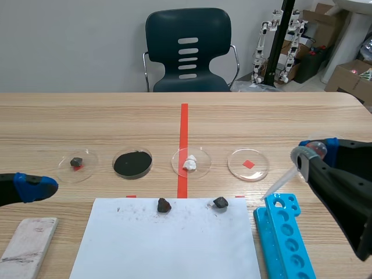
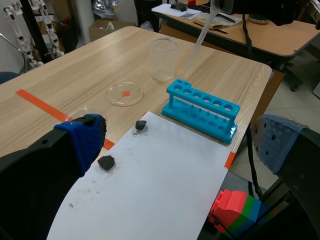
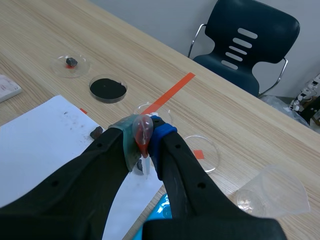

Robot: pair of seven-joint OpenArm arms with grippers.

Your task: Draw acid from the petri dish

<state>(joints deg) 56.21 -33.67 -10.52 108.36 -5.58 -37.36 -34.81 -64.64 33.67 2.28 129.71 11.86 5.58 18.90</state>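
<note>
Right jaws clamped on the pipette [image 3: 142,129] bulb, pads squashing it from both sides. Its stem slants down toward the tabletop's middle, and the tip hangs between the clear dish [image 1: 249,164] and the rack [image 1: 285,232], not over the dish yet. Left jaws apart, empty, raised by the left edge, well apart from the action. Clear dish is likely the acid one, going by the task. It is nearest the right edge in a row of four across the tabletop's middle, with a red mark showing through it; liquid level can't be told. Rest of the row, going toward the left edge: white-lump dish [image 1: 190,163] on the centre tape line, powder dish [image 1: 132,163], dark-lump dish [image 1: 75,163]. Paper [image 1: 168,250] at the near edge carries a rock [image 1: 164,204] and a second rock [image 1: 220,202]. Beaker [image 2: 164,59] near the right edge, past the rack. Risks: the slanted tip could catch the dish rim and shove or tip the light dish, spilling acid. If the bulb is already squeezed flat, easing the clamp to draw could let the pipette slip. The thin stem may flex on the dish floor. Drips could land on the paper.
</note>
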